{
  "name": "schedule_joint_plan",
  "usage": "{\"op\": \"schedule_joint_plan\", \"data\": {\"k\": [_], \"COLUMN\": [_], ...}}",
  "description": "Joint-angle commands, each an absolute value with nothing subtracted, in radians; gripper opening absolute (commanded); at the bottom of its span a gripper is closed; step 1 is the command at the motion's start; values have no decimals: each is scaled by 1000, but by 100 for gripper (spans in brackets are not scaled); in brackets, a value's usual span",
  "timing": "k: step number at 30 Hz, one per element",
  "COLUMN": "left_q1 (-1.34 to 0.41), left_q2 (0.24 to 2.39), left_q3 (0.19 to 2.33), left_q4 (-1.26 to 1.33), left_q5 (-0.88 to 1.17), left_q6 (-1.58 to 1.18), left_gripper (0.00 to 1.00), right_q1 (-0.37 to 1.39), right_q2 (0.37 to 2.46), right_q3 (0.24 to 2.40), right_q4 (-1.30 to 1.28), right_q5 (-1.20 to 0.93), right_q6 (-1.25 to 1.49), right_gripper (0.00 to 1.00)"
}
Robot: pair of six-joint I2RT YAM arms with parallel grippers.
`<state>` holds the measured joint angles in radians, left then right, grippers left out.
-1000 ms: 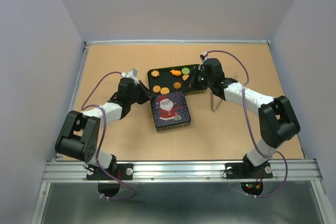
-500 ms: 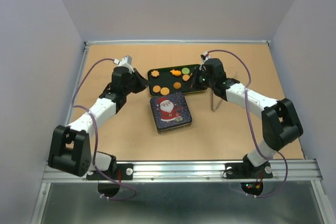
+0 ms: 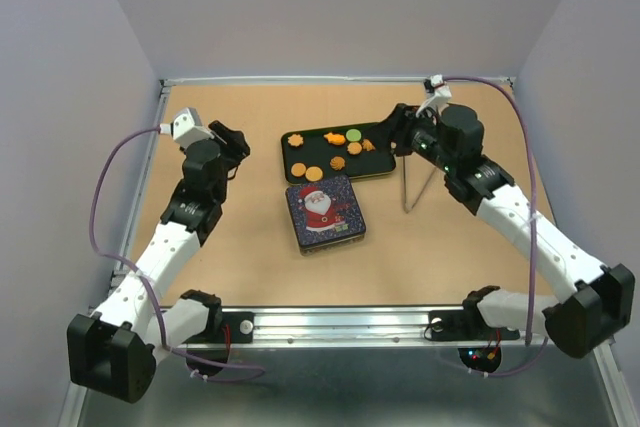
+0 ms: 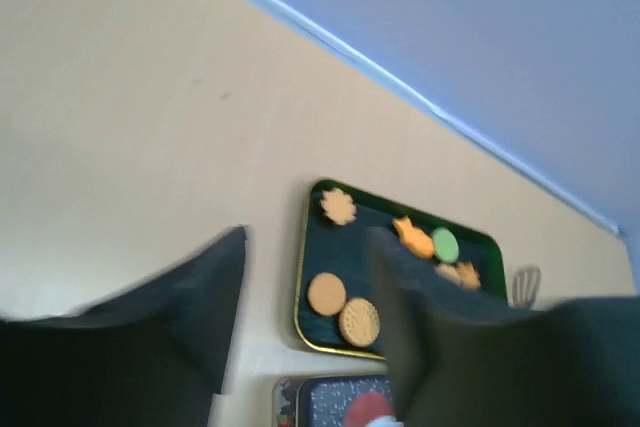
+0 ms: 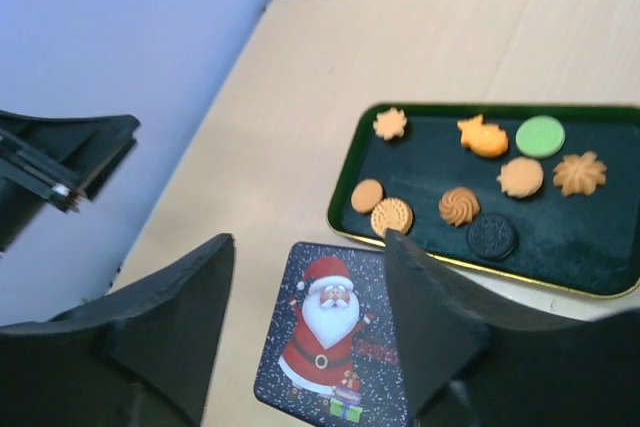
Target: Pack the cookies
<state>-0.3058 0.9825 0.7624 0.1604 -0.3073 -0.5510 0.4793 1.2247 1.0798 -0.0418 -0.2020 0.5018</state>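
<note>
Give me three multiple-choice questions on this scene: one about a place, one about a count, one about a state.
1. Where does the Santa tin lie?
A) on the table, just on the near side of the tray
B) on top of the tray
C) against the back wall

2. How many green cookies are on the tray?
A) none
B) one
C) four

3. How is the right gripper?
A) shut on a cookie
B) shut on the tin
C) open and empty

Answers:
1 A: the top view shows it on the tray's near side.
2 B: only one piece there is green.
3 C: its fingers stand apart with nothing between them.
</note>
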Motion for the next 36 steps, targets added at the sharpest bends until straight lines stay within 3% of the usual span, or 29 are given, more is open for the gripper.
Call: {"op": "schedule_joint_plan", "data": {"k": [1,6,10,13,15,17,20,23,25,27,29,32,33,36], "left_q1": [-296,-293,-293,-291,-287,-273,-258,-242,-235,-229,-227,-226,-215,-203], "left_q2": [873,824,865,957,1009,1083,1163,1247,1292,1324,1368,1436,1459,1450], "left_q3": [701,637,494,488,480,466,453,420,417,387,373,387,359,386], "left_q4": [131,195,500,535,537,535,544,686,793,1057,1205,1248,1440,1299], "left_q5": [-679,-906,-999,-1070,-1183,-1222,-1256,-1241,-1131,-962,-838,-804,-763,-729], "left_q6": [-685,-716,-447,-373,-373,-400,-506,-485,-364,-170,-65,6,53,17], "left_gripper": [97,99,98,98,99,99,99,99,99,99,93,91,92,92], "right_q1": [483,483,483,483,483,483,483,483,483,485,483,483,483,483], "right_q2": [1109,1011,957,936,930,927,914,874,836,813,790,785,788,813], "right_q3": [1022,959,925,902,888,879,848,822,792,778,758,742,741,729], "right_q4": [-26,-26,-26,-26,-26,-25,-25,-22,-15,-14,-12,-9,-9,-9], "right_q5": [-138,-134,-92,-74,-87,-124,-147,-135,-115,-86,-57,-32,-28,-5], "right_q6": [446,436,457,500,509,508,494,463,448,417,397,390,393,407], "right_gripper": [69,76,83,88,90,100,100,100,100,100,100,100,100,100]}}
